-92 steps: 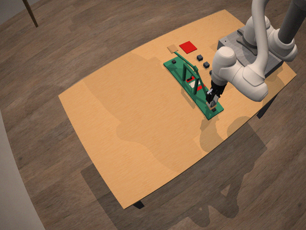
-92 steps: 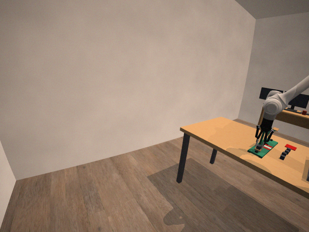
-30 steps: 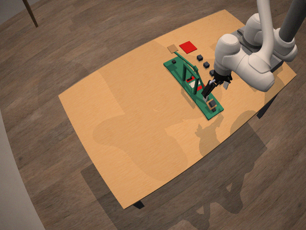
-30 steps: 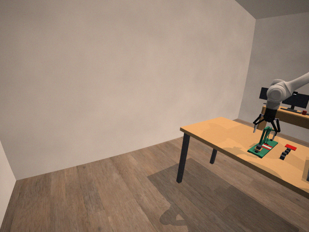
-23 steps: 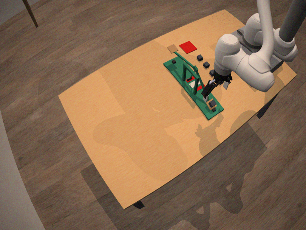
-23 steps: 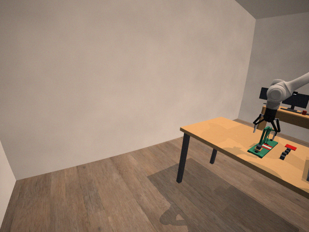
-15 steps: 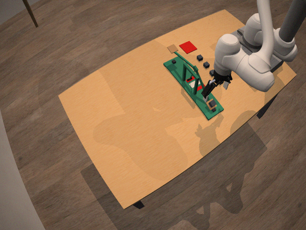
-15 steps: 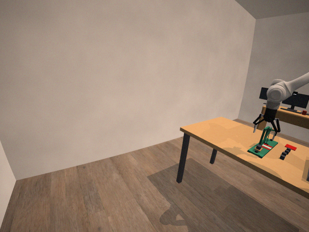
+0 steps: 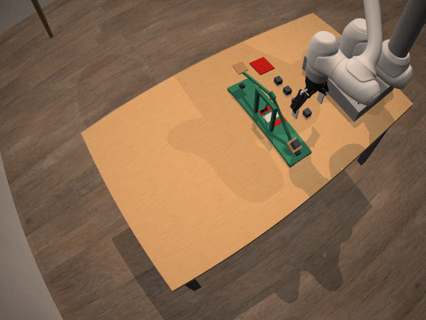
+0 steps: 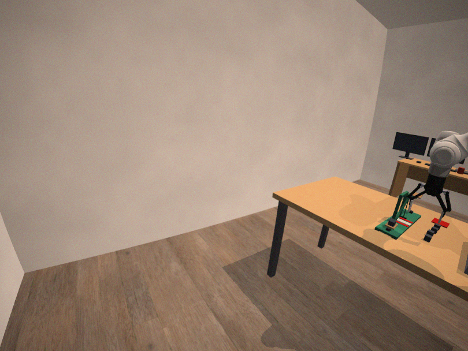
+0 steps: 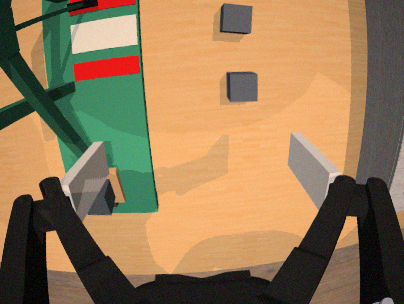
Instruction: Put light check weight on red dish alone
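Note:
The green rocker balance point(image 9: 269, 120) is tipped. Its near pan point(image 9: 294, 144) is down and carries one dark cube weight, half hidden behind my left finger in the wrist view point(image 11: 101, 197). Its far tan pan point(image 9: 240, 67) is up and empty. The pointer point(image 11: 87, 5) hangs over a red field, beside the white field point(image 11: 104, 33). Four dark weights lie in a row on the table point(image 9: 278, 80) point(image 9: 287, 90) point(image 9: 306, 112). The red dish point(image 9: 261, 65) lies flat and empty. My gripper point(image 9: 307, 105) is open and empty, above the table beside the balance, short of the nearest loose weight point(image 11: 242, 86).
The robot's grey base block point(image 9: 357, 103) stands at the table's right edge, close to the weights. A second desk with monitors point(image 10: 412, 145) stands behind. Small dark stops sit at both ends of the balance base point(image 9: 242, 85).

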Tool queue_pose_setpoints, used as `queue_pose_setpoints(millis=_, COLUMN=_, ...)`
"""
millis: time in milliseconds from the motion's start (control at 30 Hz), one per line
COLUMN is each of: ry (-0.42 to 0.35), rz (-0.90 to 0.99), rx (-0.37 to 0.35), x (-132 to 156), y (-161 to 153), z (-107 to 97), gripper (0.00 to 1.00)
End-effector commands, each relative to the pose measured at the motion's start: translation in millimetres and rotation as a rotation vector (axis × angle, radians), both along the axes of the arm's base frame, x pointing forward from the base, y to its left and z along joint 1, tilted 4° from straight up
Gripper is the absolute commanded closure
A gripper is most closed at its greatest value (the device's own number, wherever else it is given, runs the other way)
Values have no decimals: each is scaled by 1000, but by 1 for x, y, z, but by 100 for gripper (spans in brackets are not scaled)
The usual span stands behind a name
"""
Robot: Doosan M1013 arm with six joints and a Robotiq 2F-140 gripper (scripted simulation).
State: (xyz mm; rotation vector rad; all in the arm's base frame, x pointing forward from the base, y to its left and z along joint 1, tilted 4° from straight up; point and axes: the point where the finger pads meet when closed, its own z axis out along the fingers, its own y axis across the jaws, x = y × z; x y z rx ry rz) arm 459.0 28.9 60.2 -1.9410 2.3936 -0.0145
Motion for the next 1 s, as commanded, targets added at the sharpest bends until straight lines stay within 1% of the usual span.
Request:
queue_pose_setpoints(millis=0, ry=-15, rz=1, rx=5, x=-43, y=-15, z=-13, gripper=0)
queue_pose_setpoints(millis=33, ry=-15, rz=1, rx=4, x=-56, y=-18, z=-17, gripper=0)
queue_pose_setpoints(millis=67, ry=-15, rz=1, rx=4, x=-58, y=-18, z=-18, gripper=0)
queue_pose_setpoints(millis=100, ry=-15, rz=1, rx=4, x=-58, y=-18, z=-18, gripper=65)
queue_pose_setpoints(millis=967, ry=-15, rz=1, rx=4, x=-58, y=-18, z=-18, gripper=65)
